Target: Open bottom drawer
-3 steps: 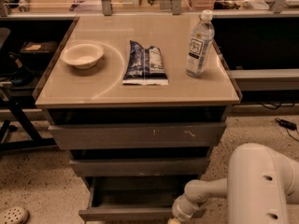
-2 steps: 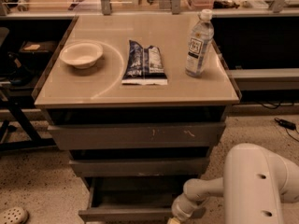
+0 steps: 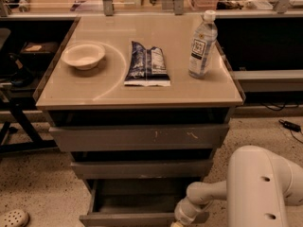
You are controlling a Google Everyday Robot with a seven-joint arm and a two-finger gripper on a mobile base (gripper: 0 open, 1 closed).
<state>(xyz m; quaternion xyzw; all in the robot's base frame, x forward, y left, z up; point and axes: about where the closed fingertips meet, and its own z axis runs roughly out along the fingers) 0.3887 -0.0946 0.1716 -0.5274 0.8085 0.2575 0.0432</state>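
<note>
The bottom drawer (image 3: pixel 128 219) is the lowest of three grey drawers under the tan-topped cabinet (image 3: pixel 142 96). It stands pulled out towards me, and its shallow grey tray (image 3: pixel 137 200) shows behind the plain front. My gripper (image 3: pixel 179 221) is at the bottom edge of the camera view, at the right end of that drawer's front. The white wrist (image 3: pixel 199 200) leads to it from the right. The gripper's tips are cut off by the frame edge. The middle drawer (image 3: pixel 142 169) and the top drawer (image 3: pixel 137 137) stick out less.
On the cabinet top lie a beige bowl (image 3: pixel 83 56), a dark blue snack bag (image 3: pixel 147 64) and a clear water bottle (image 3: pixel 202 44). My bulky white arm link (image 3: pixel 265 188) fills the lower right. A white shoe (image 3: pixel 13 218) lies on the speckled floor at lower left. A dark table frame (image 3: pixel 19 122) stands left.
The white arm link has shifted slightly left. The bottom drawer's front sits marginally lower in view. Nothing on the cabinet top has moved.
</note>
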